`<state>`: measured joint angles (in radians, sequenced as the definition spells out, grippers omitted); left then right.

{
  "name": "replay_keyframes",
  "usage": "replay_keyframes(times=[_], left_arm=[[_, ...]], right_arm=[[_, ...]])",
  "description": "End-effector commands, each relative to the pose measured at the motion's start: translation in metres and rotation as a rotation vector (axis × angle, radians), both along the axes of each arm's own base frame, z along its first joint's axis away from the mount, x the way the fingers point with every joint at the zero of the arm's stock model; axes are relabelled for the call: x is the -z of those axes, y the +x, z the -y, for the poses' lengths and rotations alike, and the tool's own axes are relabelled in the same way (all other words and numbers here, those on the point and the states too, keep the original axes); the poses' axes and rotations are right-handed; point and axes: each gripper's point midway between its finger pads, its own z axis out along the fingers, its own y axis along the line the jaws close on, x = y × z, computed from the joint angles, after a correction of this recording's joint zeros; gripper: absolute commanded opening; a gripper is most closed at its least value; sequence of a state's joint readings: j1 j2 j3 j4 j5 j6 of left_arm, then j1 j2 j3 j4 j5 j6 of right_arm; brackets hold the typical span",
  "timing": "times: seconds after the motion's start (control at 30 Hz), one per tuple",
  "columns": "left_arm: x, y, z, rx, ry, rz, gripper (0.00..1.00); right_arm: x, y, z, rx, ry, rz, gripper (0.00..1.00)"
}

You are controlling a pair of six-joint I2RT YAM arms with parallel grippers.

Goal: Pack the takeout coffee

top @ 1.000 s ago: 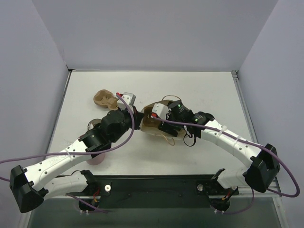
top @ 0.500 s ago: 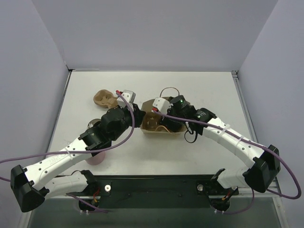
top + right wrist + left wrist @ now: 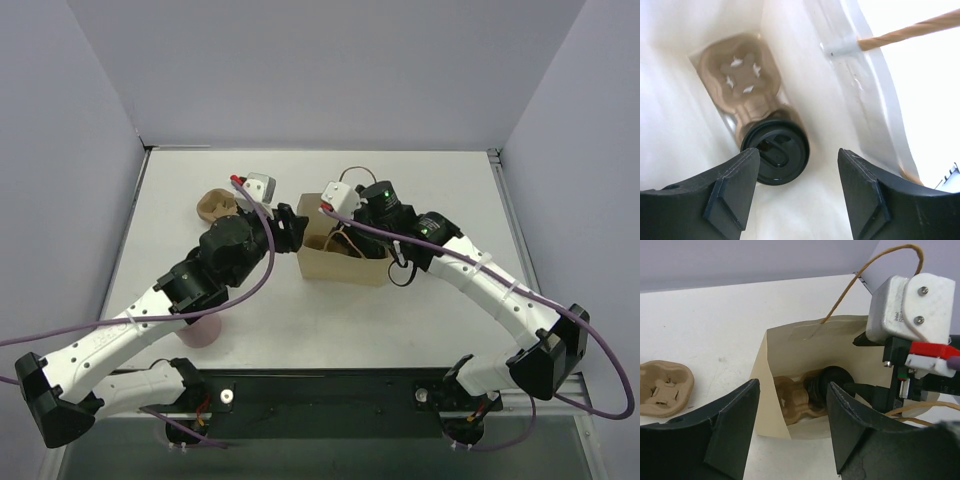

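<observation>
**One coffee, bagged with its lid toward the opening**

One black paper coffee (image 3: pixel 776 150) sits in a well of a moulded-pulp tray (image 3: pixel 737 70) deep in one tan paper bag (image 3: pixel 340 268). Its round dark lid faces the bag's mouth, and its long axis runs along the bag's depth. A second pulp tray (image 3: pixel 215 205) lies on the white counter (image 3: pixel 430 190). The left gripper (image 3: pixel 792 385), beside the bag, and the right gripper (image 3: pixel 799 152), in its mouth, are both spread wide and hold nothing.

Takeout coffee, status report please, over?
Left jaws and right jaws open, empty. Takeout coffee sits lidded in the pulp tray inside the paper bag. Right jaws over it at the bag mouth. Nothing blocking.
</observation>
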<state>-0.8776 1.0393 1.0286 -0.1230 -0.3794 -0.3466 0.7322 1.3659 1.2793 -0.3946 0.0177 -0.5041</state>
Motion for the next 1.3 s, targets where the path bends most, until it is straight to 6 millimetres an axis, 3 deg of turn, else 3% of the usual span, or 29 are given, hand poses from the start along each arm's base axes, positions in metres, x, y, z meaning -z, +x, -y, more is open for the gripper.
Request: replay_keyframes(times=[0.0, 0.17, 0.33, 0.47, 0.7, 0.77, 0.83, 0.87, 0.93, 0.97, 1.03, 1.07, 1.13, 1.27], left_arm=[[-0.036, 0.003, -0.017, -0.056, -0.029, 0.076, 0.66], [-0.039, 0.004, -0.026, -0.084, -0.011, 0.087, 0.66], [-0.039, 0.003, -0.037, -0.122, 0.010, 0.077, 0.66], [-0.037, 0.000, -0.048, -0.155, 0.021, 0.061, 0.66], [-0.037, -0.004, -0.061, -0.191, 0.045, 0.037, 0.66], [-0.038, -0.004, -0.068, -0.218, 0.058, 0.024, 0.66], [-0.038, -0.003, -0.074, -0.254, 0.073, 0.006, 0.65], [-0.031, -0.002, -0.085, -0.302, 0.108, -0.019, 0.65], [-0.035, -0.003, -0.097, -0.366, 0.099, -0.042, 0.65], [-0.025, -0.004, -0.105, -0.399, 0.145, -0.078, 0.65], [-0.025, -0.005, -0.124, -0.498, 0.144, -0.104, 0.65], [-0.012, -0.006, -0.137, -0.541, 0.207, -0.148, 0.65], [-0.004, -0.006, -0.152, -0.630, 0.211, -0.196, 0.65], [0.032, -0.024, -0.198, -0.805, 0.261, -0.371, 0.61]], right_arm=[[-0.026, 0.003, -0.002, 0.037, 0.060, 0.014, 0.64], [-0.047, 0.006, 0.001, 0.078, 0.110, 0.041, 0.62], [-0.085, 0.009, 0.006, 0.161, 0.235, 0.075, 0.61], [-0.103, 0.002, 0.008, 0.188, 0.308, 0.083, 0.61], [-0.114, -0.013, 0.016, 0.286, 0.427, 0.032, 0.60], [-0.135, -0.016, 0.018, 0.331, 0.505, 0.031, 0.60], [-0.143, -0.022, 0.023, 0.428, 0.581, -0.018, 0.60], [-0.156, -0.024, 0.028, 0.457, 0.615, -0.007, 0.60], [-0.157, -0.033, 0.034, 0.499, 0.632, -0.039, 0.65], [-0.161, -0.037, 0.039, 0.513, 0.648, -0.037, 0.69], [-0.159, -0.047, 0.046, 0.541, 0.670, -0.058, 0.84], [-0.164, -0.054, 0.051, 0.540, 0.689, -0.052, 0.88], [-0.160, -0.066, 0.061, 0.559, 0.699, -0.065, 1.00], [-0.150, -0.086, 0.072, 0.566, 0.730, -0.094, 1.00]])
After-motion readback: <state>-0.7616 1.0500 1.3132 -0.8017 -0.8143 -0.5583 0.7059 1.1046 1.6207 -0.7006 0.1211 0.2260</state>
